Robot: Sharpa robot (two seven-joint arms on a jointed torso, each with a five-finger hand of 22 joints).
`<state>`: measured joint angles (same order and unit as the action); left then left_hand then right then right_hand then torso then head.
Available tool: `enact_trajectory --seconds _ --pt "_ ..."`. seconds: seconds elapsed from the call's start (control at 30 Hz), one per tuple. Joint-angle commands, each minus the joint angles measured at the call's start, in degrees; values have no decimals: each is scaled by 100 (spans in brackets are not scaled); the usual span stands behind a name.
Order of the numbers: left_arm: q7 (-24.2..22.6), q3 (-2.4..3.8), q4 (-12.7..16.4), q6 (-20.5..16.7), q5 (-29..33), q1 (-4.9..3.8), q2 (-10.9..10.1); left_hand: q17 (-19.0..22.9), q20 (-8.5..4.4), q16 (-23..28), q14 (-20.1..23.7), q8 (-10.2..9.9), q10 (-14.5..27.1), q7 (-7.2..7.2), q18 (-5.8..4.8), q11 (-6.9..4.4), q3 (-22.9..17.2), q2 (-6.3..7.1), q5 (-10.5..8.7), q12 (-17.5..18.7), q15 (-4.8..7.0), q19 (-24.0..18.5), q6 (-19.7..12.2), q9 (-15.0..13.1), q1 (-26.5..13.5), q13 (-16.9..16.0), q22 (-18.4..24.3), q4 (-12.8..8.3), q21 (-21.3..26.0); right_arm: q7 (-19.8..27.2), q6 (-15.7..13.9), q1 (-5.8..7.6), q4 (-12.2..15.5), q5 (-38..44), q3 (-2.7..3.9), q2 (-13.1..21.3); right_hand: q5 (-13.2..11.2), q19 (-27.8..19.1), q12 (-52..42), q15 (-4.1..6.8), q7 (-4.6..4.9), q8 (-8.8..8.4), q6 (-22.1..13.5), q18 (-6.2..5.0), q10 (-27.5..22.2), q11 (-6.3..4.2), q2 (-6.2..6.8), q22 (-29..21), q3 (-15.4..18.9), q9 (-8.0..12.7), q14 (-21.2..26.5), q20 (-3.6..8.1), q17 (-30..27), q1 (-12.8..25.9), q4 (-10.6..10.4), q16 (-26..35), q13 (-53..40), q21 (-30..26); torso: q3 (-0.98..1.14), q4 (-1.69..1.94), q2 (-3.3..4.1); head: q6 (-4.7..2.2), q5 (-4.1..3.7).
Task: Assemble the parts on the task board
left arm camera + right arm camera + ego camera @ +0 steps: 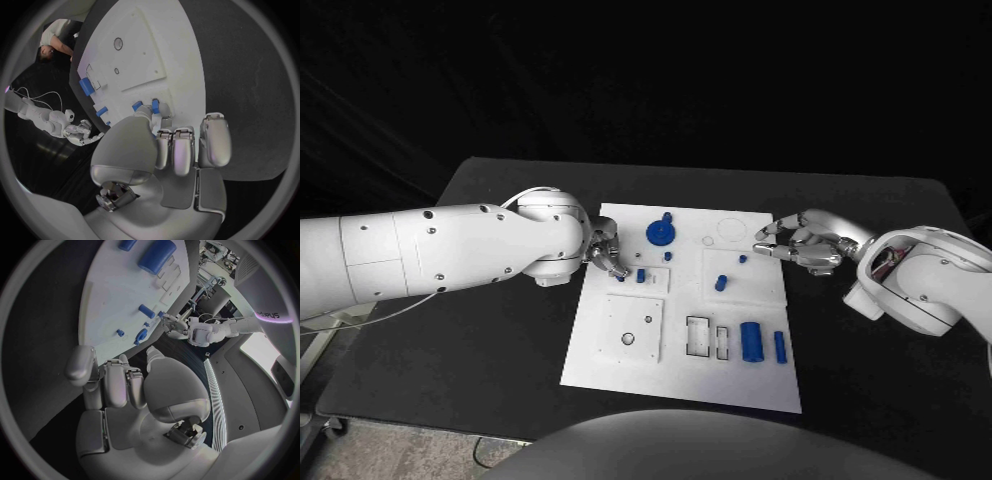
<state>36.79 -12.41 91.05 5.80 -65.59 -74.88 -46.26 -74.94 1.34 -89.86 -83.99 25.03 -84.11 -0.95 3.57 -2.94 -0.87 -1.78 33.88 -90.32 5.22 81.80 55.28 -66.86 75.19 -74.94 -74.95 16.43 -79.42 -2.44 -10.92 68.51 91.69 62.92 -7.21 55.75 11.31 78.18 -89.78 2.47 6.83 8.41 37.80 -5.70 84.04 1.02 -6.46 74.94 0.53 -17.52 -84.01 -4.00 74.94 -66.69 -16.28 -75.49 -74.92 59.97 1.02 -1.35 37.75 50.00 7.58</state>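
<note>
The left hand (pixel 603 252) is set at the left edge of the task board (pixel 678 375), its fingertips (pixel 156 107) brought down against two small blue parts (pixel 630 275) standing close together near that edge. Whether one of them is actually pinched cannot be told; the fingers are curled in and contact is hidden by the hand itself. The step is judged to be seating a small part, so it is best kept upright and pressed straight down, with the neighbouring part left undisturbed. The right hand (pixel 800 246) is held over the board's right edge, fingers curled with nothing seen in them. A blue gear (pixel 661 234), a blue peg (pixel 721 283) and a blue cylinder (pixel 751 343) lie farther across the board. The seat beneath the fingertips is not made out
</note>
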Motion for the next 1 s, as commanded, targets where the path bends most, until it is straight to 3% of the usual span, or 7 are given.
enact_trajectory --seconds 0.03,0.1,0.23,0.37,0.53,0.7,1.0 --pt "-43 -4 19 23 -29 28 20 -1506 4 -14 -601 -25 -589 16 -22 12 -41 -54 -398 32 -12 -51 -6 -18 -80 -1506 -685 1 25 8 79 -7 3 14 0 -2 34 -41 20 -41 -13 19 43 -55 530 48 -11 314 -7 10 -73 -15 529 -56 27 38 -1466 -23 -1 -3 4 0 -5" --pt "-45 -4 18 16 -27 43 24 -1506 10 -14 -601 -26 -589 8 -21 20 -40 -74 -664 32 -18 -51 0 -26 -159 -1506 -689 7 31 8 80 -8 4 14 0 -1 35 -43 19 -42 -12 20 44 -56 531 49 -8 314 -7 13 -73 -16 529 -66 25 38 -1467 -28 0 -3 4 0 -6" --pt "-51 -4 15 -18 -23 81 25 -1506 39 -14 -601 -95 -589 -43 -22 63 117 -176 -1997 32 -50 -51 5 12 -643 -1506 -700 8 47 6 81 -10 8 14 0 8 35 -44 19 -42 -12 20 45 -56 531 49 -8 313 -7 13 -73 -16 530 -69 25 36 -1467 -31 0 -2 6 0 -14" --pt "-60 -4 17 -70 3 102 14 -1506 78 -14 -601 -212 -589 -96 -21 112 465 -255 -2884 32 -91 -45 25 125 -1383 -1506 -712 31 59 5 83 -11 9 14 0 15 36 -43 19 -42 -12 21 45 -56 531 49 -8 313 -7 13 -73 -16 529 -71 26 36 -1467 -31 -1 -1 3 0 -14" --pt "-73 -3 17 -148 73 110 2 -1506 98 -14 -601 -247 -589 -106 -20 122 852 -431 -2863 32 -112 -32 95 181 -2012 -1506 -736 39 63 5 88 -13 10 14 0 14 36 -43 19 -42 -11 21 45 -56 531 49 -8 313 -8 13 -73 -16 529 -72 26 36 -1467 -31 -2 3 4 0 -16" --pt "-73 -3 5 -175 98 112 2 -1506 100 -14 -601 -189 -589 -90 -23 114 1044 -593 -2840 32 -104 -21 173 152 -2205 -1506 -755 40 60 6 92 -15 9 14 0 10 36 -43 19 -42 -11 21 45 -56 531 49 -8 313 -8 13 -73 -16 529 -72 26 36 -1467 -31 -2 1 3 0 -12" --pt "-68 0 -49 -270 48 113 -13 -1506 66 -14 -601 69 -589 -32 -26 69 1256 -807 -2083 32 -63 0 161 -110 -1926 -1506 -795 32 65 8 87 -20 1 13 0 5 36 -43 19 -42 -11 21 45 -56 531 49 -8 313 -8 13 -73 -16 529 -72 26 36 -1467 -31 1 -4 0 0 -27"
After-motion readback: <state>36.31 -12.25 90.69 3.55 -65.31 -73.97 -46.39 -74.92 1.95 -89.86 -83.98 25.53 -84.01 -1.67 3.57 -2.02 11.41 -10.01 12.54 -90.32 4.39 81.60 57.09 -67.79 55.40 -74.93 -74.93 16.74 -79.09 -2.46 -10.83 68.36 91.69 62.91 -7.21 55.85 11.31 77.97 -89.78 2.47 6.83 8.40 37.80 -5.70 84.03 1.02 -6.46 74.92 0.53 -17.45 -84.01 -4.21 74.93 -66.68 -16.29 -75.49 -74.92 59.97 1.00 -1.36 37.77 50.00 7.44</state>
